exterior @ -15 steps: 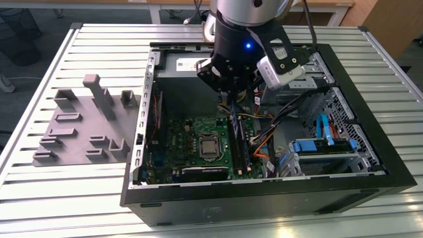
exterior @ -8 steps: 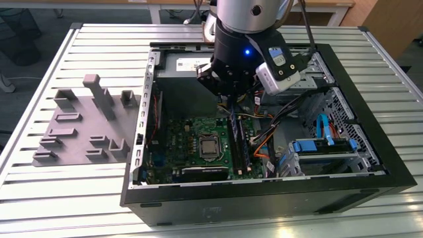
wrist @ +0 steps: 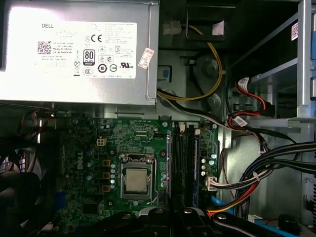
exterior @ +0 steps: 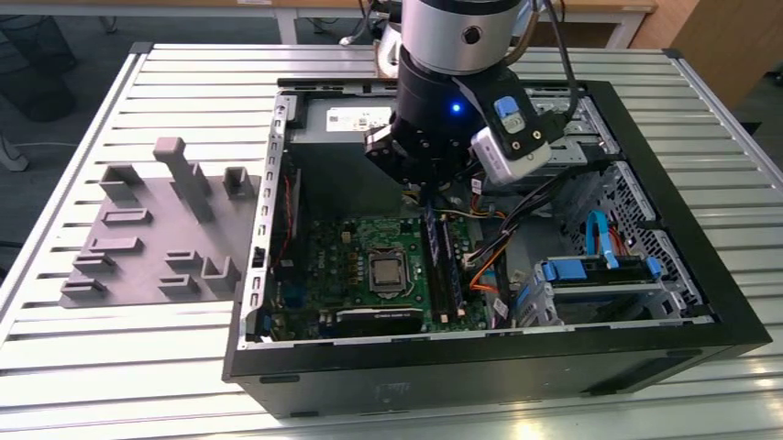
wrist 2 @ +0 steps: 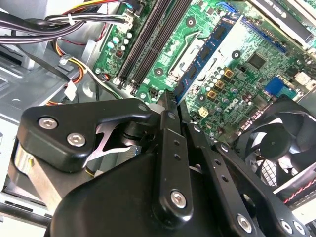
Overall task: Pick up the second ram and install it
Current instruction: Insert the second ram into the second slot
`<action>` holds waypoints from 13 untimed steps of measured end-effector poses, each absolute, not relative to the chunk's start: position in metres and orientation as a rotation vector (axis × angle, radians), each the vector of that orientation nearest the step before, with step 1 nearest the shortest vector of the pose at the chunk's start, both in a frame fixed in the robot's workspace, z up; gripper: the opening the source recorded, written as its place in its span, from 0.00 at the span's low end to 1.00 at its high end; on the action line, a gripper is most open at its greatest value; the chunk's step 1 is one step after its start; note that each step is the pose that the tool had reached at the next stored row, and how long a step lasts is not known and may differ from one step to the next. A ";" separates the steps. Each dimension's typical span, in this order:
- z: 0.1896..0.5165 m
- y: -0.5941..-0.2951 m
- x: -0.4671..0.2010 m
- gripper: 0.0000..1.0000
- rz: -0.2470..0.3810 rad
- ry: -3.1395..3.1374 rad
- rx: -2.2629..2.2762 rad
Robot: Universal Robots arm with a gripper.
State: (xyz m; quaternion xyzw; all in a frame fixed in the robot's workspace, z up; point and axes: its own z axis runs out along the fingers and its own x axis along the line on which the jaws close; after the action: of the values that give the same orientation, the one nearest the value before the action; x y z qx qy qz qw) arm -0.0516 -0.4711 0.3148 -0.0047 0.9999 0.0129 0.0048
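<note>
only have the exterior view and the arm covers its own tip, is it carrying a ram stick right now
Observer: In the second wrist view the gripper has its fingers closed on the end of a ram stick.
Operator: ok, any ram seated yet
Observer: In the first wrist view a blue stick appears to stand in the memory slots, on the side away from the processor.
</note>
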 end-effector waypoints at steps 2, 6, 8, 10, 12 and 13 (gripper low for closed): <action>0.315 -0.471 -0.052 0.14 0.041 3.132 -0.015; 0.315 -0.471 -0.051 0.14 0.041 3.132 -0.015; 0.314 -0.471 -0.050 0.14 0.041 3.131 -0.015; 0.312 -0.471 -0.049 0.14 0.041 3.132 -0.015; 0.310 -0.471 -0.047 0.14 0.041 3.132 -0.015; 0.308 -0.471 -0.046 0.14 0.041 3.132 -0.015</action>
State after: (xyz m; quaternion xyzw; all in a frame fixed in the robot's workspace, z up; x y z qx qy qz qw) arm -0.0462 -0.4711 0.3082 -0.0047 0.9999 0.0130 0.0048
